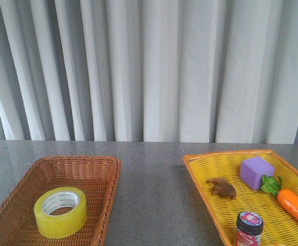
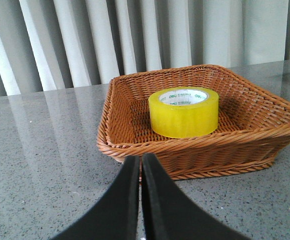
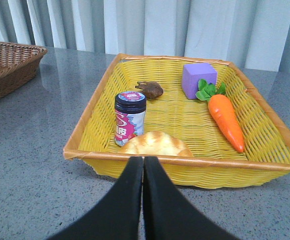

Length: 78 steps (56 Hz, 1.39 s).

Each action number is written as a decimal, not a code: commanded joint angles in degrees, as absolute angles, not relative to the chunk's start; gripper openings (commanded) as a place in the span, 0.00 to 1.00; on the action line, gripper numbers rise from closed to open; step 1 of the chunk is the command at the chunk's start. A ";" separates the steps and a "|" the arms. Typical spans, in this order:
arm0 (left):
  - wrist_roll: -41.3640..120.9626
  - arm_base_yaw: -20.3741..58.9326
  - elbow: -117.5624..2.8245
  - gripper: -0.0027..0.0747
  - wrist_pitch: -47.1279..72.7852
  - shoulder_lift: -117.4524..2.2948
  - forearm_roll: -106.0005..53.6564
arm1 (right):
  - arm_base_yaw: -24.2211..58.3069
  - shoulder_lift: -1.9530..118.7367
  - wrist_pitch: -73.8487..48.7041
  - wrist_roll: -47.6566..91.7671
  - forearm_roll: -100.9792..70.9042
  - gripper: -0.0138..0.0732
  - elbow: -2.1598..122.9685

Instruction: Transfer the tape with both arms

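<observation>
Two baskets sit on the grey stone table [image 1: 154,205], well apart, with pale pleated curtains [image 1: 154,66] hanging behind. On the left, the brown wicker basket [image 1: 95,166] holds the tape [image 1: 60,212], a yellow roll with a white core, lying flat on its side with the hole facing up, near the front of the basket floor and touching nothing else. On the right, the yellow basket [image 1: 200,169] carries a purple block [image 1: 256,172], a carrot [image 1: 294,207] with green leaves just beside the block, a small brown lump [image 1: 222,188] (what it is cannot be made out), and a dark-lidded jar [image 1: 249,229] standing upright toward the near edge. Neither arm shows in the front view. From the left wrist, the left gripper [image 2: 141,165] has its two black fingers pressed together with only a thin seam between them, gripping nothing; it sits low over bare tabletop just short of the brown basket's near wall, with the tape beyond it inside. From the right wrist, the right gripper [image 3: 143,165] is likewise closed tight and empty, poised just outside the yellow basket's near rim; a bread roll [image 3: 156,144] lies against that rim inside, touching or nearly touching the jar beside it.
</observation>
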<state>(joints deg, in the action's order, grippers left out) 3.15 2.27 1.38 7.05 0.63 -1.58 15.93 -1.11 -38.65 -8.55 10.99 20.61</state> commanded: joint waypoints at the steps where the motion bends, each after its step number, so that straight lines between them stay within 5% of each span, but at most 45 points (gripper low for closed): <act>1: 2.47 2.20 0.93 0.03 2.44 1.55 -1.86 | 15.75 -0.03 -34.23 -8.68 11.80 0.15 22.02; 21: 2.47 2.20 0.93 0.03 2.44 1.55 -1.86 | 15.75 -0.03 -33.93 -8.68 11.80 0.15 21.68; 45: 2.47 2.20 0.93 0.03 2.44 1.55 -1.86 | 15.19 -0.26 -14.44 -10.15 13.28 0.15 5.10; 58: 2.47 2.20 0.93 0.03 2.44 1.55 -1.86 | 6.50 -0.82 -2.15 -14.21 8.24 0.15 -0.41; 78: 2.47 2.20 0.94 0.03 2.49 1.55 -1.86 | -2.24 -1.26 -3.83 -15.70 4.21 0.15 -1.75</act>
